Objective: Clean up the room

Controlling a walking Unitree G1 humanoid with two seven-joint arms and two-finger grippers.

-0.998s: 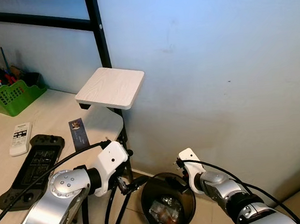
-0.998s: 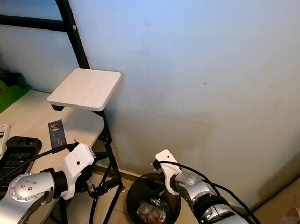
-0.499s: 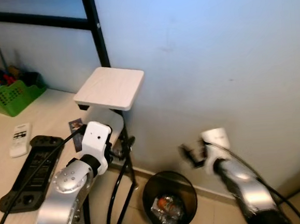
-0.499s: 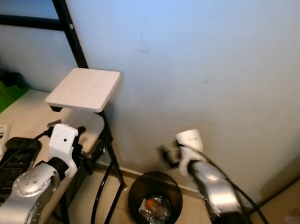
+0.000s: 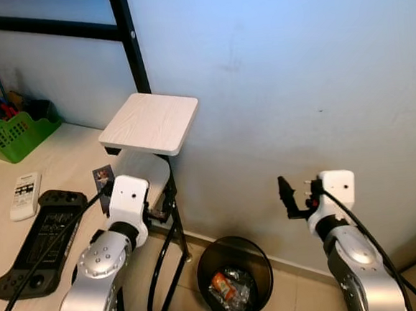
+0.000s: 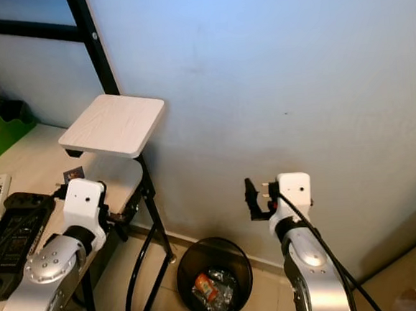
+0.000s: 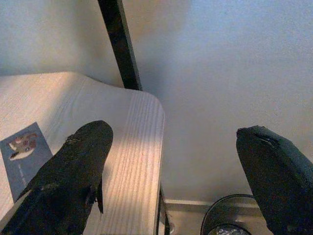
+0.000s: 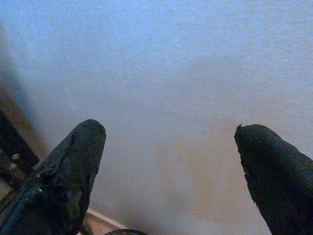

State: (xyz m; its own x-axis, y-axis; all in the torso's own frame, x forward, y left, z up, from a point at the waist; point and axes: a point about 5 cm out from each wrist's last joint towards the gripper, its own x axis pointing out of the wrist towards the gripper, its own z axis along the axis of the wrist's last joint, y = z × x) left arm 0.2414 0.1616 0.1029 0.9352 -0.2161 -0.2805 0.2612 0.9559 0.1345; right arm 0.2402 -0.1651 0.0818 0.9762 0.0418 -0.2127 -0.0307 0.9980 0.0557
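A black trash bin (image 5: 234, 277) stands on the floor against the wall, holding an orange wrapper (image 5: 220, 285) and crumpled clear plastic. My right gripper (image 5: 291, 198) is raised well above the bin and a little to its right, close to the wall; in the right wrist view its fingers (image 8: 73, 166) are spread open with nothing between them. My left gripper (image 7: 173, 134) is open and empty too, hovering at the rounded corner of the desk (image 7: 132, 161), beside a small blue card (image 7: 22, 152).
On the light wooden desk (image 5: 65, 167) lie a white remote (image 5: 25, 196), a black handheld controller (image 5: 38, 241) and a green basket of tools (image 5: 11, 131). A small wooden shelf (image 5: 148, 123) on a black stand rises at the desk's corner. The blue wall is close ahead.
Both arms have moved. The right gripper rose from just over the bin to the wall above it; the left gripper shifted a little, staying near the desk corner.
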